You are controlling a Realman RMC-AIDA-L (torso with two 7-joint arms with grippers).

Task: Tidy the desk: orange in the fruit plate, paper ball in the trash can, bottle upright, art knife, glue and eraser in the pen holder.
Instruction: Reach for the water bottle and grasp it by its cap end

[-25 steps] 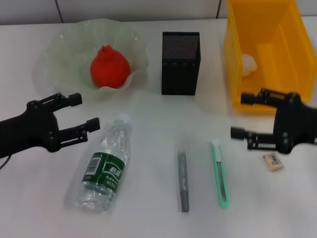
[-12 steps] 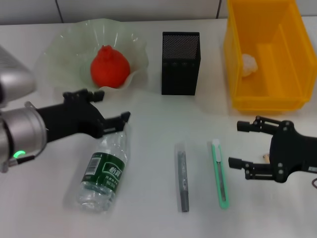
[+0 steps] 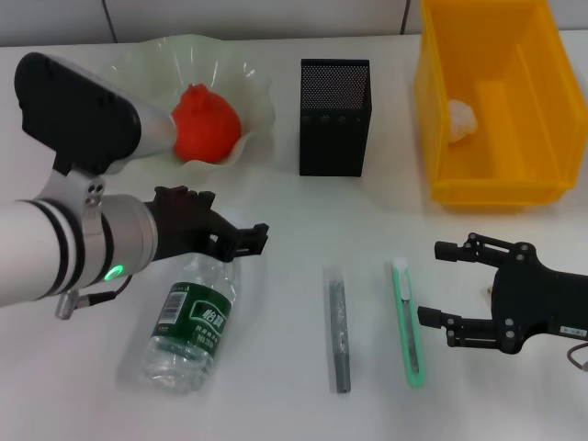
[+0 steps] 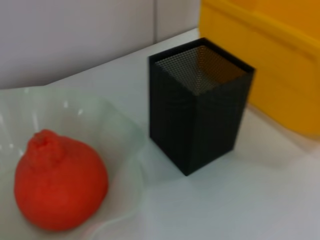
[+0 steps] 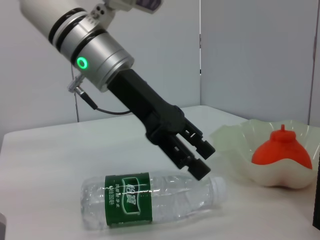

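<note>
Moved: left gripper (image 3: 241, 237) now above bottle (image 3: 195, 314) neck, jaws open for grasp.
Right gripper (image 3: 455, 285): lower, jaws open beside knife (image 3: 407, 320), hiding eraser.

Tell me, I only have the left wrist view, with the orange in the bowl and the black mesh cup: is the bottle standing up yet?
Observer: No. The bottle lies on its side on the table, in front of the fruit plate.
Operator: Where is the left gripper relative to it?
Observer: The left gripper is open, just above the bottle's cap end.
Operator: And the right one?
Observer: The right gripper is open, low over the table beside the green art knife.
</note>
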